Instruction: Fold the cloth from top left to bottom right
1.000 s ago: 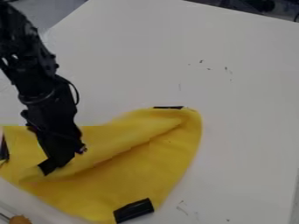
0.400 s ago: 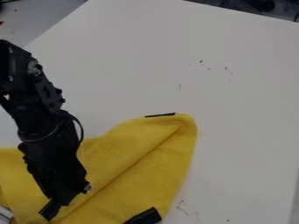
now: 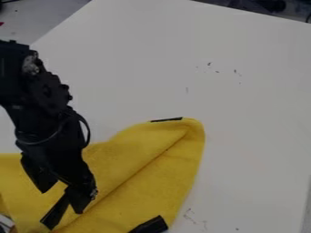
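White tabletop (image 3: 258, 118) fills most of the scene, with small dark marks on its far part and near edge. Yellow cloth (image 3: 146, 168) lies at the near left, with a long diagonal fold across it. Above its left part hangs the black claw (image 3: 61, 201), its 2 fingers spread apart. The cloth bears 3 black strips: 1 at its far edge (image 3: 166, 119), 1 at the near right (image 3: 150, 225), and 1 by the claw (image 3: 54, 214).

A robotics lab, by the look of it – a black robot arm (image 3: 42, 102) over a marked white table (image 3: 255, 100)
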